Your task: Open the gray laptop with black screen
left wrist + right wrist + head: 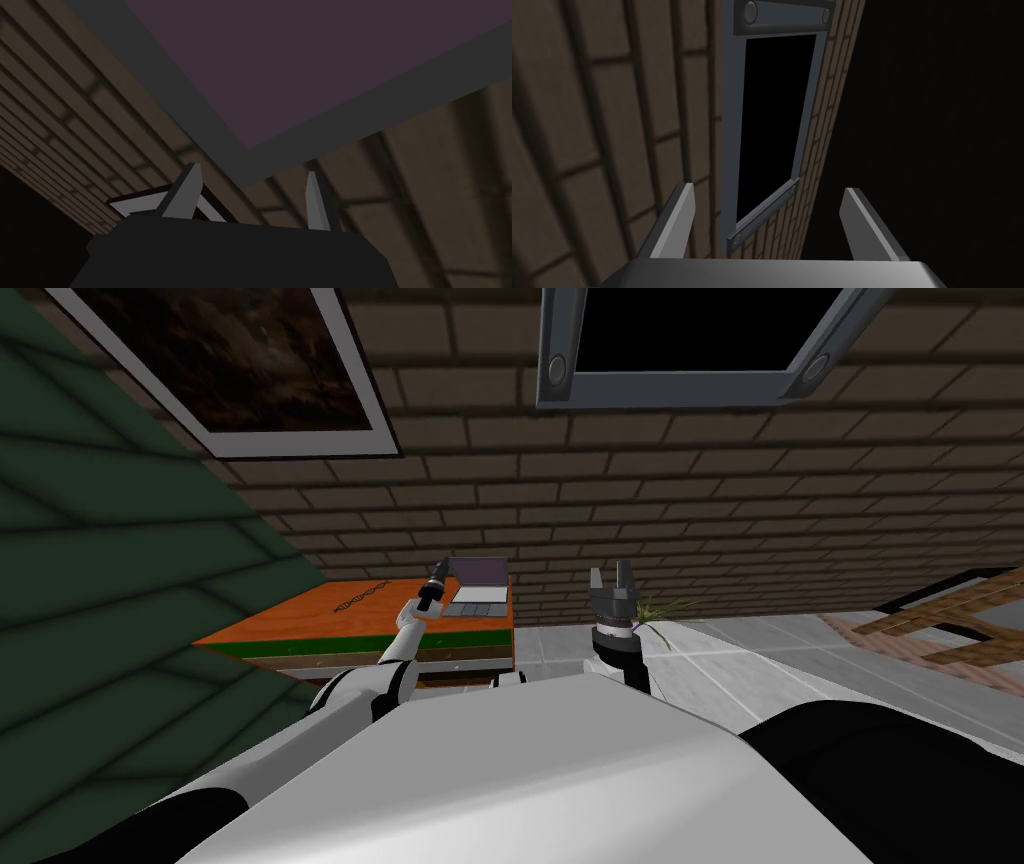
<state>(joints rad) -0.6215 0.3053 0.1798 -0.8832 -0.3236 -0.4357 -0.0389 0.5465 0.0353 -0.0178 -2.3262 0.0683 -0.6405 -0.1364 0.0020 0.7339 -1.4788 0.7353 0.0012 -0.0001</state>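
My left end effector (251, 172) is held out over the desk (300, 628) with its two fingers (186, 195) spread apart and nothing between them. Right ahead of the tips, at about twelve to one o'clock from them, stands the upper left corner of the screen (325, 65), a dull dark purple panel in a grey frame. From the head view the end effector sits at nine o'clock of the laptop (477, 588), just beside the lid's edge; I cannot tell whether a finger touches it. The laptop lies at the far corner of the desk, at roughly eleven o'clock from my chest, with its lid raised to near upright and the grey keyboard half flat on the orange top. The desk top carries a thin dark squiggle at nine o'clock of the laptop, and a green band runs along its front edge. A brick wall (700, 518) rises close behind. My right end effector (611, 571) is raised at twelve o'clock, well apart from the laptop, fingers parted and holding nothing, with a wispy green plant (668, 610) just beside it.
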